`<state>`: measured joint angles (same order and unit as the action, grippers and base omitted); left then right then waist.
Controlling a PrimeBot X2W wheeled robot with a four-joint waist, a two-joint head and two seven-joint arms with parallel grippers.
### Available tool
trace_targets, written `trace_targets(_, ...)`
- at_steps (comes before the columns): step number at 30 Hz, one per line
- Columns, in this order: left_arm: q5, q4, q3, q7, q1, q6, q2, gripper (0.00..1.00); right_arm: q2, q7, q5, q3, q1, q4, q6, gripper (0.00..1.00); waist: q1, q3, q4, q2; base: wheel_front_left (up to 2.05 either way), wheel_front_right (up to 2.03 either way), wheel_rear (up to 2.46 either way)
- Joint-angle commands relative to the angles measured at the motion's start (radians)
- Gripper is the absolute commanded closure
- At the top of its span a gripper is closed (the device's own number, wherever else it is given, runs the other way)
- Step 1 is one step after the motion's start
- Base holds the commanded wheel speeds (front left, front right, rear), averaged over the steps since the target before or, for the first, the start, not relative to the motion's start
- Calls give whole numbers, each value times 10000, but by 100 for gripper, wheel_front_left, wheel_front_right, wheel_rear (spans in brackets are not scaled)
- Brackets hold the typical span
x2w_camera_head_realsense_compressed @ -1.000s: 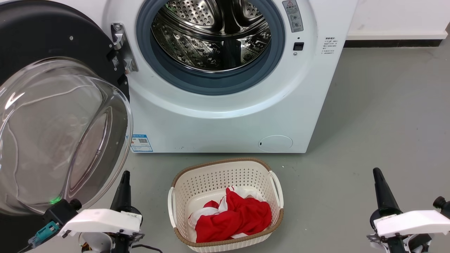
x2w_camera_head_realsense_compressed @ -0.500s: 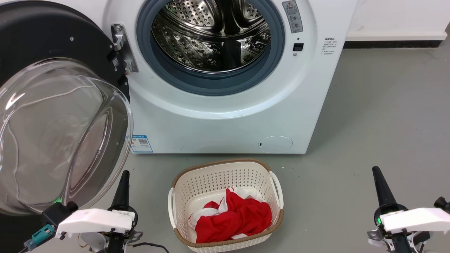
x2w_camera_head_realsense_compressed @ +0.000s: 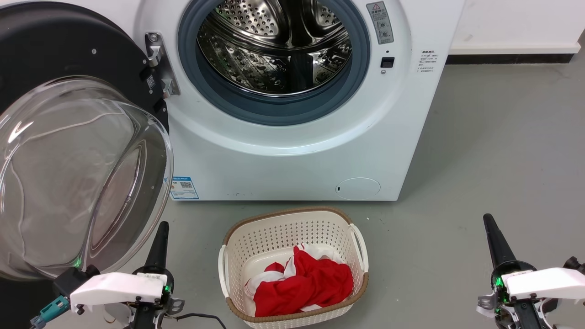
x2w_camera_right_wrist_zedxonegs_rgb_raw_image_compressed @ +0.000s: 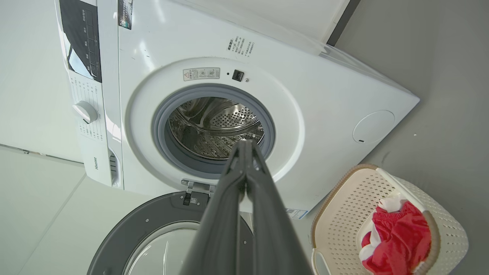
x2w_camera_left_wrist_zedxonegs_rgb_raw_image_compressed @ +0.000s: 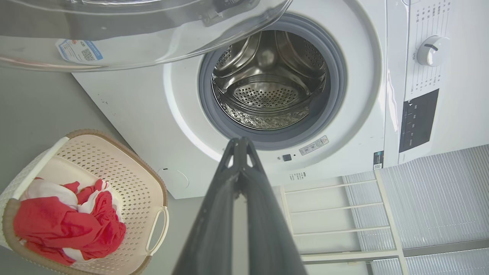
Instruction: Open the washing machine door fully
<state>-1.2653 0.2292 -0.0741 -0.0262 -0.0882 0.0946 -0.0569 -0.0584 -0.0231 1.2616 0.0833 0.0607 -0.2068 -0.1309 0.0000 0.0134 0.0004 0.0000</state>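
Head view shows you the door swung wide to the left of the machine, its glass bowl facing out and the drum open. Your left fingers sit pressed together just beside its lower rim; your right fingers, together too, hold nothing. Opening looks done, or a nudge short.

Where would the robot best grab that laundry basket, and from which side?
Probably by the white side handle: it arches clear of the laundry basket rim, leaving a gap that one finger could slip through. Come down from above, with the fingers straddling the handle. The right gripper is shut; it sits nearer that handle and would need to open first.
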Motion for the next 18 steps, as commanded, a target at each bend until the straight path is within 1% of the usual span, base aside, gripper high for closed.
trace_targets(1, -267, -23, -65, -79, -211, 49, -7, 100, -46, -64, 284, 22, 234, -1, 1, 100, 0, -4, 0, 0, 0, 0, 0)
trace_targets(18, -1714, 68, -223, -455, -248, 219, 28, 100, -32, -420, 1788, 108, 357, -169, 2, 100, 0, -44, -2, 0, 0, 0, 0)
